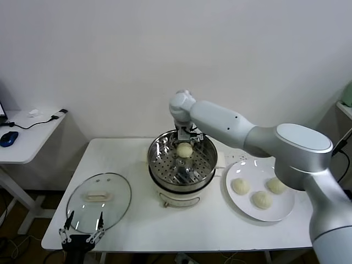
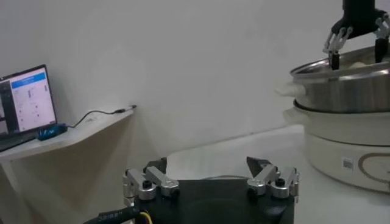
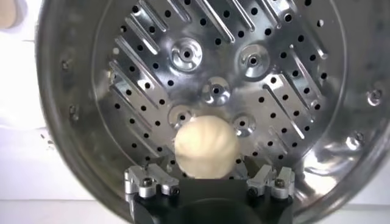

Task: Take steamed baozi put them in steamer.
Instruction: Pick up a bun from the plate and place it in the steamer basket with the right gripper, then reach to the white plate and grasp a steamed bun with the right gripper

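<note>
Right gripper [image 3: 210, 182] over the steamer [image 1: 159, 149], jaws spread wide, nothing held; one baozi [image 3: 205, 148] directly below between the fingers, resting on the perforated floor. Three more baozi [image 1: 240, 186] on the plate [image 1: 237, 205] beside. No readable writing; left gripper [image 1: 82, 233] parked open by the glass lid [image 1: 113, 190]

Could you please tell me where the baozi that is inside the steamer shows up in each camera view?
Head view: baozi on the far side of the steamer's perforated floor, under the right gripper.
Left wrist view: only a pale sliver above the steamer rim.
Right wrist view: centred between the open gripper fingers.
Shared landmark: the steamer.
</note>
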